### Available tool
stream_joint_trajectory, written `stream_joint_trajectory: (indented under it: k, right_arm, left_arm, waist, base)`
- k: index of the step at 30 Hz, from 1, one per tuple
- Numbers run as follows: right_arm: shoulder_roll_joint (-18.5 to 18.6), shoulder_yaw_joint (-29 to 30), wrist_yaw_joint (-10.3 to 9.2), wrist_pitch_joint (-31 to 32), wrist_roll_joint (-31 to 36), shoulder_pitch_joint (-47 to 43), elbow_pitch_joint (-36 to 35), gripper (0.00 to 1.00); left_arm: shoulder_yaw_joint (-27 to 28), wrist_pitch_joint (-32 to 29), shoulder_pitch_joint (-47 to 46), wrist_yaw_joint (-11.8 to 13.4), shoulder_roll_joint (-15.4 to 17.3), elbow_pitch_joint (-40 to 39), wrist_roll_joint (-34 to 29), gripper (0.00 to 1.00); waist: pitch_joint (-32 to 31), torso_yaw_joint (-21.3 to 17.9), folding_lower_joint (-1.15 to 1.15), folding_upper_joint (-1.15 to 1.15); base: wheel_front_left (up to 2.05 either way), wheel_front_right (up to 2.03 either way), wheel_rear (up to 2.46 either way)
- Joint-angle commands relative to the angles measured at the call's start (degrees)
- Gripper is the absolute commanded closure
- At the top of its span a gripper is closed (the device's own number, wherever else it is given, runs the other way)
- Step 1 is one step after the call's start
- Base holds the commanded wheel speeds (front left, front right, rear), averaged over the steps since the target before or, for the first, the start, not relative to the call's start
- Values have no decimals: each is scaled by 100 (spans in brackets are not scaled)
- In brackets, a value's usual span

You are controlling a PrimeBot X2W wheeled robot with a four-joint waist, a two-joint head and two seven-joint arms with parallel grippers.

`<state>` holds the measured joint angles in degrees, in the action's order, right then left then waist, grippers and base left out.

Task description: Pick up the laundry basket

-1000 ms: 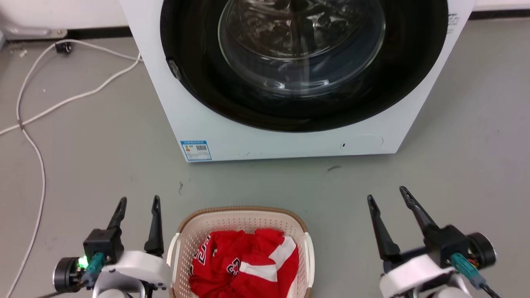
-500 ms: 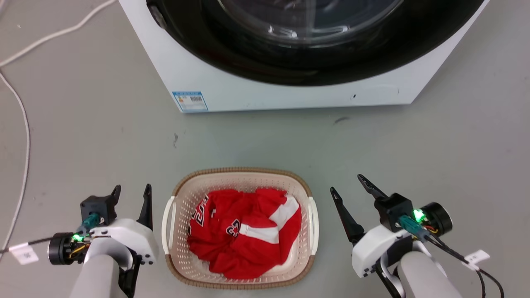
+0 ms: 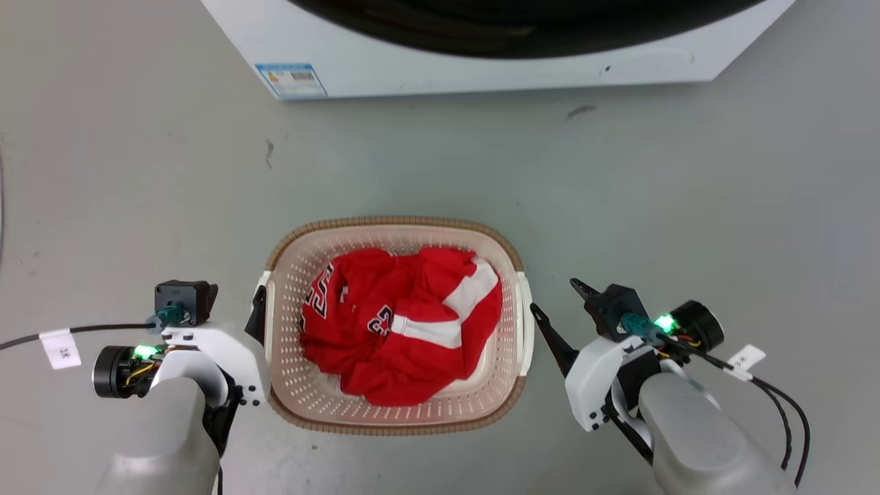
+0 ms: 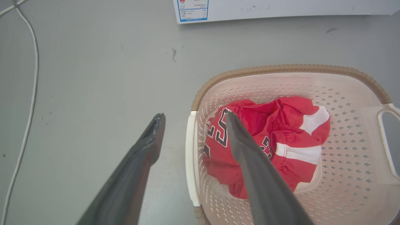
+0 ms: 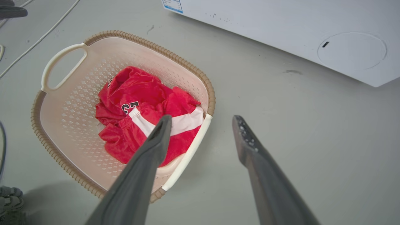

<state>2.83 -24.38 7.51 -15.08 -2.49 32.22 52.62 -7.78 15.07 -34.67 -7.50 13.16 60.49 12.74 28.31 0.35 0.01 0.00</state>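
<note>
The laundry basket (image 3: 392, 223) stands on the grey floor: cream perforated walls, a brown woven-look rim and white side handles. A crumpled red and white jersey (image 3: 399, 323) lies in it. My left gripper (image 3: 230, 302) is open beside the left handle (image 3: 267, 344). In the left wrist view that handle (image 4: 189, 156) lies between the spread fingers of my left gripper (image 4: 194, 115). My right gripper (image 3: 553, 297) is open just right of the right handle (image 3: 526, 330). The right wrist view shows this handle (image 5: 187, 153) between the fingers of my right gripper (image 5: 202, 117). Neither gripper holds anything.
The white washing machine (image 3: 481, 62) stands a short way beyond the basket, its base along the top of the head view. A white cable (image 4: 28, 93) lies on the floor to the far left. Bare grey floor surrounds the basket.
The head camera has tilted down, so the washer slid up and the whole basket came into view. Both grippers have closed in on the basket's side handles, still open.
</note>
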Motion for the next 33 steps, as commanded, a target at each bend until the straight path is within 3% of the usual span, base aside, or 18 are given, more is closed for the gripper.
stream_joint_trajectory:
  k: [1,14,33]
  right_arm:
    - [9,-123,-4,-14,-111,201,143,0]
    - [9,-722,-4,-13,-681,838,900,0]
    - [8,-1091,-4,98,-1097,1451,1368,0]
  left_arm:
    - [-118,11,-178,9,42,192,70,0]
    - [-737,-5,-762,8,103,917,533,0]
    - [-1522,-169,-1197,8,39,1092,1135,0]
  waist:
    - [228,6,-1,0]
    - [869,64,-1,0]
    - [1543,226,-1,0]
  base:
    - [0,0,0]
    - [0,0,0]
    - [0,0,0]
